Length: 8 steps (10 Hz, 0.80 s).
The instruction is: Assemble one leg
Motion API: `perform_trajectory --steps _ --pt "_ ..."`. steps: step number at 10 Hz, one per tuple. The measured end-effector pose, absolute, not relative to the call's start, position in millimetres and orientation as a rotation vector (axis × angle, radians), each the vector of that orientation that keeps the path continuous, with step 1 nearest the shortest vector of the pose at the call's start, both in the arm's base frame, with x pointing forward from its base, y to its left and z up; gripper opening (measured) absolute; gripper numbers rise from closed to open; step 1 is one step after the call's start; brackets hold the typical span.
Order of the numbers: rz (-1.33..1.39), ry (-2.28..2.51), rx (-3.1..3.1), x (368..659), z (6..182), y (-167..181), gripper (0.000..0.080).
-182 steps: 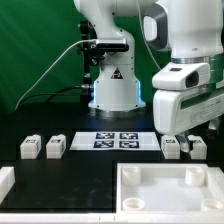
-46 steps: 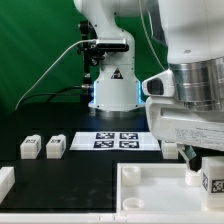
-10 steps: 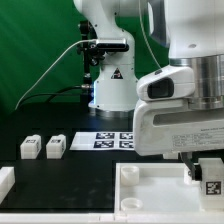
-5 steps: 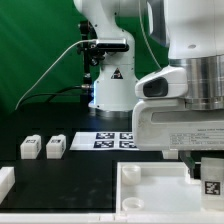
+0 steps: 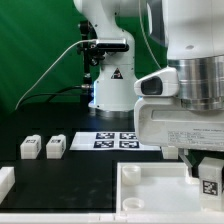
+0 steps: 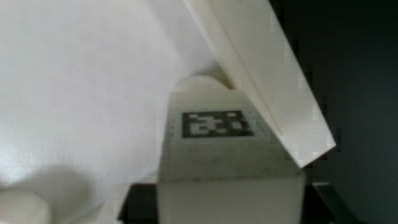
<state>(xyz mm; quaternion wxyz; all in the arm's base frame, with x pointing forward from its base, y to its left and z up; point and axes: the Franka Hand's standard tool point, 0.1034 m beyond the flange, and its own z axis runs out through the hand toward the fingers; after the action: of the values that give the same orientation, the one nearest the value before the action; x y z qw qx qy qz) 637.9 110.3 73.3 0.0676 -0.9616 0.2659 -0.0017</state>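
Observation:
My gripper [image 5: 208,176] is shut on a leg [image 5: 211,181], a small white block with a black-and-white tag. It holds the leg over the far right part of the large white panel [image 5: 150,187], near its right rim. In the wrist view the leg [image 6: 217,140] fills the middle, its tag facing the camera, with the dark fingers [image 6: 141,205] on either side of it and the panel's surface [image 6: 89,90] and raised rim [image 6: 267,80] behind. Two more legs [image 5: 30,148] [image 5: 55,146] stand at the exterior view's left.
The marker board [image 5: 112,140] lies behind the panel in front of the robot base [image 5: 112,90]. A white part [image 5: 5,181] sits at the exterior view's left front edge. The arm's large wrist housing [image 5: 185,110] hides the table's right side.
Over 18 seconds the gripper took a leg from the right of the marker board and carried it over the panel's right side. In the last second the leg shifted slightly.

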Motion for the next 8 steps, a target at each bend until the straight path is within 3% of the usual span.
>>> perform_trajectory --steps 1,2,3,4,8 --pt "-0.005 0.801 -2.897 637.8 72.9 110.5 0.0301" --pt "-0.005 0.801 -2.898 637.7 72.7 110.5 0.0490" --pt "-0.005 0.801 -2.898 637.7 72.6 110.5 0.0490" --pt "-0.005 0.801 -2.898 637.6 72.5 110.5 0.0618" --pt "-0.004 0.801 -2.898 637.6 72.3 110.5 0.0649"
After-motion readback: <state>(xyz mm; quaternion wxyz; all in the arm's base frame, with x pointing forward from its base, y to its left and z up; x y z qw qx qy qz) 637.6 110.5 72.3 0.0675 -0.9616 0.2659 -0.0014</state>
